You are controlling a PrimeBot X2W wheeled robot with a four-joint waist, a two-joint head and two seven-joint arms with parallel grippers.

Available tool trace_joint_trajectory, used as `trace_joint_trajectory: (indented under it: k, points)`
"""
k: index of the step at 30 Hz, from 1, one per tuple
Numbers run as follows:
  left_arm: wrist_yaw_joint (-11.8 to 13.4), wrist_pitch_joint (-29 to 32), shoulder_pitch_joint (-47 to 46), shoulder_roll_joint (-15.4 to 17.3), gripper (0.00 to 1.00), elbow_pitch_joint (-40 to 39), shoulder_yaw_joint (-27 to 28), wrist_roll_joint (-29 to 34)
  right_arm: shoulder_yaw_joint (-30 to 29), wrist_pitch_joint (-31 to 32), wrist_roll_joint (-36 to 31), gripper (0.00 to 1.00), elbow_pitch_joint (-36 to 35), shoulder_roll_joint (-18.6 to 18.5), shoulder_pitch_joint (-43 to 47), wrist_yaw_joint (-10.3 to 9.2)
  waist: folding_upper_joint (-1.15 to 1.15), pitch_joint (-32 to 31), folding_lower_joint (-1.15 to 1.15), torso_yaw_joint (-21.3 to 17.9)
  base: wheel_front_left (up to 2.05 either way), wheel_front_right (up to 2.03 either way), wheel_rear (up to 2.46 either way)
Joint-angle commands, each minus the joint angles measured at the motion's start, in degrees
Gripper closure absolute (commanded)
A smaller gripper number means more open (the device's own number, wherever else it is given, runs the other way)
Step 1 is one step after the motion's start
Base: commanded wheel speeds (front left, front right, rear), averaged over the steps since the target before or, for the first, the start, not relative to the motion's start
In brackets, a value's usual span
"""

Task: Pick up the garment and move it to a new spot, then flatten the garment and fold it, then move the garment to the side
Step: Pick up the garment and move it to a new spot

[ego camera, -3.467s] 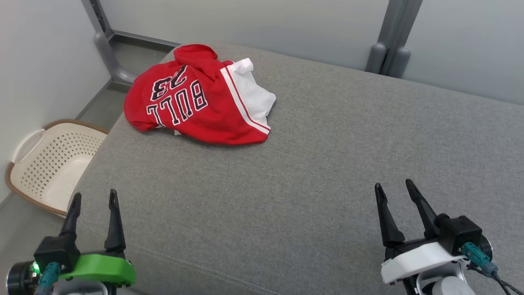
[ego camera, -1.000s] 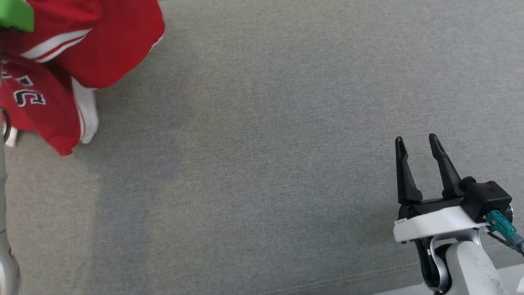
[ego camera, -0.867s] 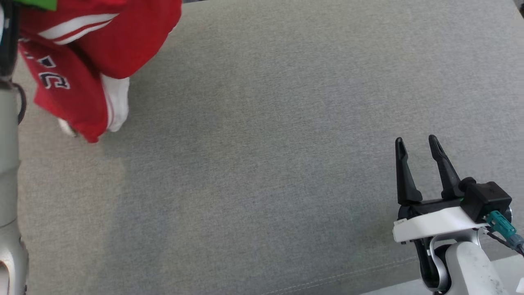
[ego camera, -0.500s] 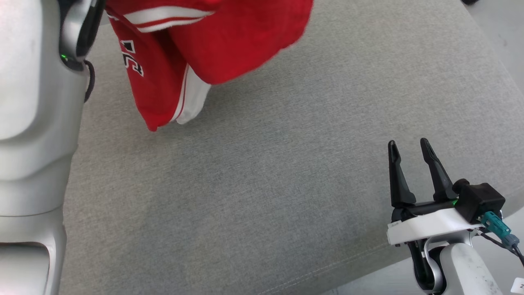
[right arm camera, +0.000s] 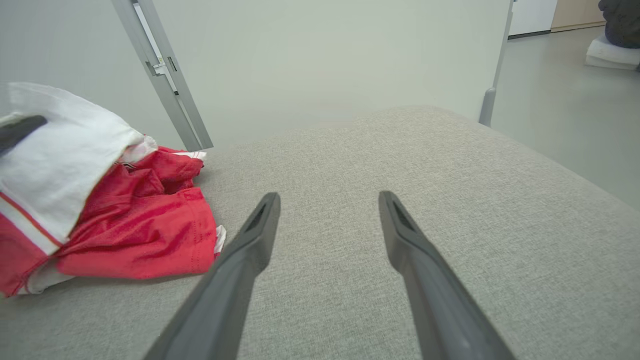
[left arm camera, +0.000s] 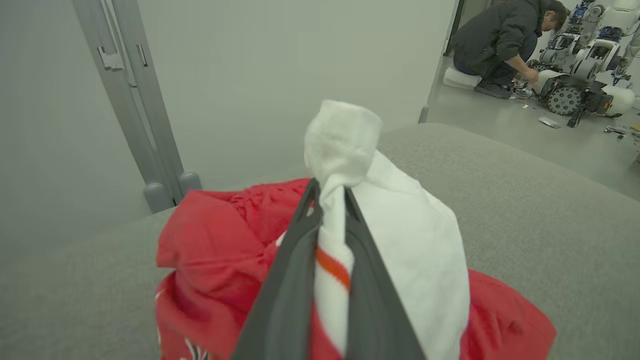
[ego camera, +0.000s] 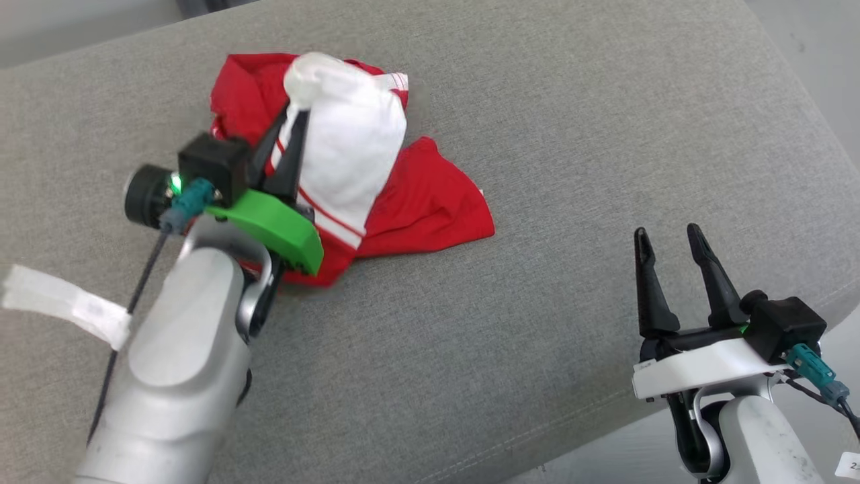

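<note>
a red basketball jersey [ego camera: 430,208] with white trim and a white lining lies bunched on the grey upholstered cushion [ego camera: 571,121], on the cushion's far left part as the head camera sees it. the left gripper [ego camera: 295,114] is clenched on a fold of the jersey's white cloth and holds it up in a peak above the cushion, while the red bulk rests on the cushion's fabric. in the left wrist view the cloth, with a red stripe, runs squeezed between the two dark fingers [left arm camera: 290,280] and bulges in a white knob past their tips. the right gripper [ego camera: 667,232] sits over the cushion's front right edge, released, its fingers spread wide with nothing between them, well apart from the jersey. behind the cushion's back edge a grey metal post [left arm camera: 130,100] stands against a pale wall. past the cushion's far right corner a person [left arm camera: 500,35] in dark clothes crouches on the floor beside robot parts [left arm camera: 570,95].
</note>
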Motion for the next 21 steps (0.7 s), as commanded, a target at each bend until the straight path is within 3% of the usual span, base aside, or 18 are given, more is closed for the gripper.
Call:
trace_joint_trajectory:
  k: [1,2,3,4,5,13,21]
  points:
    - [-0.1,-0.6,1.7,-0.5,1.0,1.5,-0.5,-0.5,0.4,-0.2,0.0,0.0,0.2,0.0,-0.4,0.03,0.0,0.1,0.0,0.6,0.0,0.0,0.0]
    - [-0.2,-1.1,2.4,-1.0,1.0,2.8,-1.0,-0.6,0.7,-0.2,0.0,0.0,0.4,0.0,-0.4,0.03,0.0,0.0,0.0,0.8,0.0,0.0,0.0]
    - [-0.3,-1.4,2.8,-1.4,0.72,3.6,-1.6,-0.5,0.7,-0.2,-0.1,0.0,0.4,0.0,-0.4,0.03,0.0,-0.1,0.0,1.1,0.0,0.0,0.0]
    - [-0.5,-1.9,2.9,-1.7,0.07,4.3,-2.1,-0.3,0.7,-0.2,-0.1,0.0,0.5,0.0,-0.4,0.03,0.0,-0.2,0.0,1.4,0.0,0.0,0.0]
    - [-0.7,-2.2,2.9,-2.1,0.0,4.7,-2.3,-0.2,0.7,-0.2,-0.2,0.0,0.6,0.0,-0.4,0.03,0.0,-0.4,0.0,1.7,0.0,0.0,0.0]
    - [-0.2,-3.8,1.1,-2.5,0.0,0.0,-0.9,1.1,0.8,-0.2,-1.3,0.0,0.6,0.0,0.7,0.03,0.0,-3.7,0.0,4.8,0.0,0.0,0.0]
    - [1.6,-3.8,9.9,0.2,0.0,-11.9,6.1,2.8,0.7,-0.2,-2.6,0.0,-0.4,0.0,2.0,0.03,0.0,-7.3,0.0,9.2,0.0,0.0,0.0]
